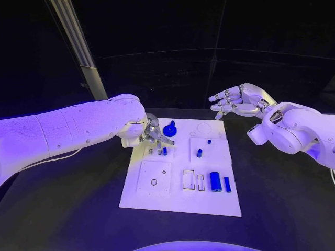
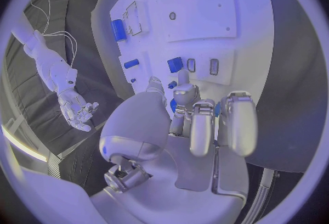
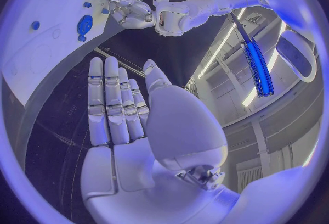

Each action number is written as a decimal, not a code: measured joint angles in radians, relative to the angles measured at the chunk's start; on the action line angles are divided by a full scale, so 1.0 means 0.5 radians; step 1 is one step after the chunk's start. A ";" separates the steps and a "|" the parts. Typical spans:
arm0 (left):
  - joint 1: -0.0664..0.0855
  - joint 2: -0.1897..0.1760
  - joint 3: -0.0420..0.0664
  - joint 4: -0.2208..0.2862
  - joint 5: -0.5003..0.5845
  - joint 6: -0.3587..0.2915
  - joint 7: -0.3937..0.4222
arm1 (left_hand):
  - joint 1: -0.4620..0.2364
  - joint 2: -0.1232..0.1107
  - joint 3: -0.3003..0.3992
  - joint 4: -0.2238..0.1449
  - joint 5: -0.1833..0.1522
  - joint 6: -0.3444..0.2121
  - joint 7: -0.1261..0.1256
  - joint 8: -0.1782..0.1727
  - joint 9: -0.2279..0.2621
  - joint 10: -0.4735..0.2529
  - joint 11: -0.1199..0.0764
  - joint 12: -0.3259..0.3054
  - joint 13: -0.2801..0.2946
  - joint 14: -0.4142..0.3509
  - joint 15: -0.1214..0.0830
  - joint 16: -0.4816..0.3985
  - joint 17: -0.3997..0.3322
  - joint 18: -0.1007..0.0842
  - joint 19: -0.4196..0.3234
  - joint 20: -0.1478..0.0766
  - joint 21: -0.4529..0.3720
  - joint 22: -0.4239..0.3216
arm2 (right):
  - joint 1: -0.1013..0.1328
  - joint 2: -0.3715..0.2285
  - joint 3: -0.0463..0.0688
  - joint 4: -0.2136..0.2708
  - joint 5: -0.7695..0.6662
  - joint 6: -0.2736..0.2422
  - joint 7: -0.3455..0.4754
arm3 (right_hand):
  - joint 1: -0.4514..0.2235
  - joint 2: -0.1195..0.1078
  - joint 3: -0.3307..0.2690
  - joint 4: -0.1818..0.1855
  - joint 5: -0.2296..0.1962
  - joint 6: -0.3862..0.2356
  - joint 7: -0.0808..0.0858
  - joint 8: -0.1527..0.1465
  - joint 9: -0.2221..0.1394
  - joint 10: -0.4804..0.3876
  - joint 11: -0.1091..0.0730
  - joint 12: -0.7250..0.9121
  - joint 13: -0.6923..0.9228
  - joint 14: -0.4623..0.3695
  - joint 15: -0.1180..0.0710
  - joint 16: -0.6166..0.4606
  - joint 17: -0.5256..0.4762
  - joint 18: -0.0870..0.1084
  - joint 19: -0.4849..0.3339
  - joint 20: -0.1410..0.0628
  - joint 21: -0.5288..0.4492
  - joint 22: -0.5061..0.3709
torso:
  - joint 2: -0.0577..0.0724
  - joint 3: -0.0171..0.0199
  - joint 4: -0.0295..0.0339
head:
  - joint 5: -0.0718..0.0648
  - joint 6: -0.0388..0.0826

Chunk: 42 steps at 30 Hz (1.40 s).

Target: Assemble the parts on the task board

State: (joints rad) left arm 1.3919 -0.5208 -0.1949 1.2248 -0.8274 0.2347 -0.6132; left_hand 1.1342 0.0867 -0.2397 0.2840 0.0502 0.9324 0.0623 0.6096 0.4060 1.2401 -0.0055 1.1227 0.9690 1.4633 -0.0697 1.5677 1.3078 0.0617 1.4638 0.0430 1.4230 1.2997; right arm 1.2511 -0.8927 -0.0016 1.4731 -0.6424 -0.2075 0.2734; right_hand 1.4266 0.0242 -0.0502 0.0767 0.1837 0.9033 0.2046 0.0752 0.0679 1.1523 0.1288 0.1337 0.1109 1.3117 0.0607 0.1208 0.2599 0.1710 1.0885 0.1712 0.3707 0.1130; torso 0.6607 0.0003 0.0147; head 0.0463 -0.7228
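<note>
While coloured light is being cast over the black table [image 1: 77,209], the white rectangular task board [image 1: 167,201] is being shown lying flat at its middle. Nearest the camera in the head view, a large blue cylinder [image 1: 215,181] and a slimmer blue cylindrical peg [image 1: 227,184] are being seen lying side by side on the board's near right part, just beside two empty rectangular slots [image 1: 194,180]. Further along the board, a small blue peg [image 1: 199,153] is being seen near the centre, with a tinier blue piece [image 1: 209,141] beyond it. At the board's far left part, the silver left hand [image 1: 152,133] is being held low over a row of small slots, its fingers curled downward; whether anything is being gripped cannot be told. Just beside that hand, on its right, a round blue knob-like part [image 1: 170,129] is being seen on the board. Farthest away, off the board's far right corner and well apart from every part, the silver right hand [image 1: 237,101] is being held in the air, fingers extended and apart, with nothing being grasped.
</note>
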 measured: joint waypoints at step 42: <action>-0.015 0.117 -0.013 -0.112 -0.012 0.135 -0.061 | 0.150 0.040 0.065 -0.042 0.000 -0.057 0.000 0.046 0.087 -0.015 0.000 0.000 0.001 0.000 0.000 0.000 0.000 0.000 0.000 0.000 0.009 0.017 | 0.000 0.047 0.000 -0.007 0.003 0.016 -0.009 | 0.000 0.000 0.000 0.000 0.028 0.000 0.000 0.000 0.000 0.000 0.000 0.000 -0.019 0.014 0.014 -0.009 -0.012 0.000 0.015 0.001 -0.023 -0.014 | 0.000 0.0004 0.001 | -0.008 -0.036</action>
State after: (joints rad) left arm 1.3842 -0.4625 -0.2013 1.1689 -0.8331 0.3023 -0.6439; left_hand 1.2091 0.1066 -0.2073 0.2631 0.0503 0.9039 0.0623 0.6328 0.4493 1.2325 -0.0053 1.1227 0.9696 1.4632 -0.0695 1.5677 1.3075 0.0618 1.4637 0.0431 1.4276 1.3081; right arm 1.2511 -0.8692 -0.0017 1.4693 -0.6411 -0.1996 0.2688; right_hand 1.4266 0.0242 -0.0502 0.0768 0.1976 0.9034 0.2046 0.0751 0.0678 1.1523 0.1288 0.1338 0.1015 1.3187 0.0679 0.1163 0.2537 0.1709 1.0959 0.1715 0.3591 0.1060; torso 0.6607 0.0005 0.0153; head 0.0423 -0.7407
